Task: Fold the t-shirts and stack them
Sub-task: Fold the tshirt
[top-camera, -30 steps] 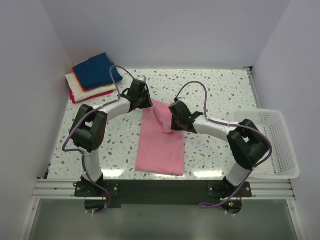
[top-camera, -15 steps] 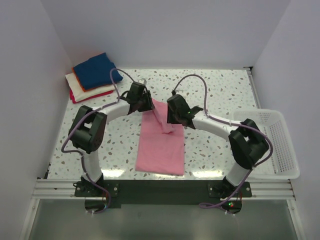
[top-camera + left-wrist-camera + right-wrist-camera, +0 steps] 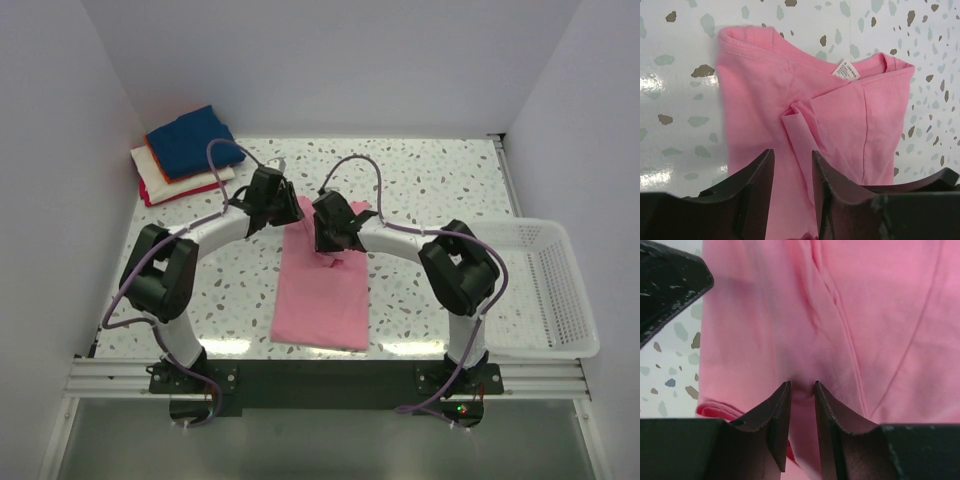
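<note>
Right claw (image 3: 801,386) further left over pink t-shirt (image 3: 320,300) (collar away, lengthwise near-far)

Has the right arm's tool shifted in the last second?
Yes. The right tool slid leftward across the pink shirt, away from the white basket.

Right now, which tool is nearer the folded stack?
Left. The left tool hovers over the shirt's far left corner, on the stack's side; the right tool is farther right, lower down the shirt.
</note>
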Available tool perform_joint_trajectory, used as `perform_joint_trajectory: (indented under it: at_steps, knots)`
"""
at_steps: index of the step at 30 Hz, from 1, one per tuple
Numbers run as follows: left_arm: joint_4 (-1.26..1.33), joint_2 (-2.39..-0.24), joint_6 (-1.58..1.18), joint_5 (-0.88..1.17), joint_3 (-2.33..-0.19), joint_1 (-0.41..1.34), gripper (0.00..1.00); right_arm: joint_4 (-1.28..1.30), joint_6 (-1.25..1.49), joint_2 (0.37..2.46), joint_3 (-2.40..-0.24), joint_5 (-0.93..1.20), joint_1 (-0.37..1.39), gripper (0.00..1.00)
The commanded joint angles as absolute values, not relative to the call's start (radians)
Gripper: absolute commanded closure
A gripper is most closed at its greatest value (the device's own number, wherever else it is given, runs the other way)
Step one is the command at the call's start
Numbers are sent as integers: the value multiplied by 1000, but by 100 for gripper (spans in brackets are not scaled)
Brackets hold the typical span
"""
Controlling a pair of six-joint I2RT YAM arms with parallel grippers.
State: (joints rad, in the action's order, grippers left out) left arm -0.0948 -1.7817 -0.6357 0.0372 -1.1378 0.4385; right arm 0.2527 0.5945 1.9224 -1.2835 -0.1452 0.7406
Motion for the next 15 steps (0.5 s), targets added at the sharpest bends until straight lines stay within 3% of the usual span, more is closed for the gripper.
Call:
perform_joint_trajectory:
  at_steps: [1,8,15]
  knots:
    - [-72,-1726,-653,20,-1111,434,60,207,617,1945,-1316,-91,767,70]
    - [-60,-1718,-663,44,-1088,436,60,201,621,1953,-1332,-92,775,68]
    - [-43,-1717,-657,78,-1068,436,59,201,606,1852,-1309,-158,759,56]
